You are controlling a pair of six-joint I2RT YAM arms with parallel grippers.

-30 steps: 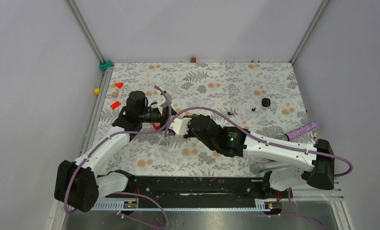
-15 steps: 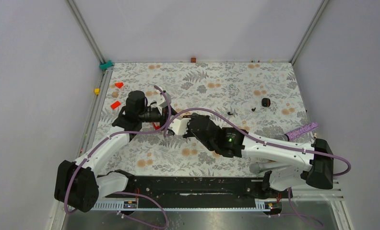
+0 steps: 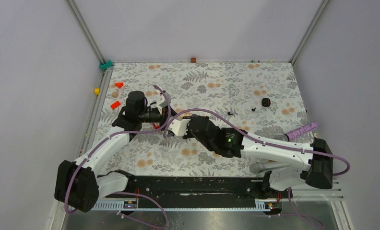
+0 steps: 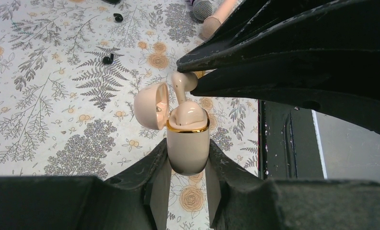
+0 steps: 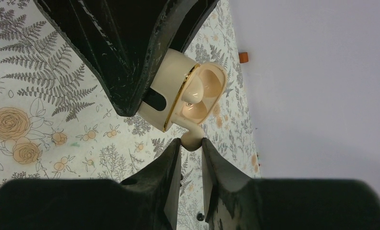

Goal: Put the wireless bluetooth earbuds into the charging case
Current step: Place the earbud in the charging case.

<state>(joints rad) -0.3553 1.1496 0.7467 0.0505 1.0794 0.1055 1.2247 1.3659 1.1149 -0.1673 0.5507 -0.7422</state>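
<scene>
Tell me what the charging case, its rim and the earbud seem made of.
The charging case looks like smooth pale-pink plastic, with soft glossy highlights. Its rim is a gold, metallic-looking band, possibly plated or painted. The earbud seems matching pale plastic, same sheen.

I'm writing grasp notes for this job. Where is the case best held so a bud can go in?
Grip the case low on its body, below the gold rim, coming from the base end. The lid hangs open to one side of the top, so a grip low down blocks neither it nor the incoming bud. The left gripper holds it this way.
</scene>
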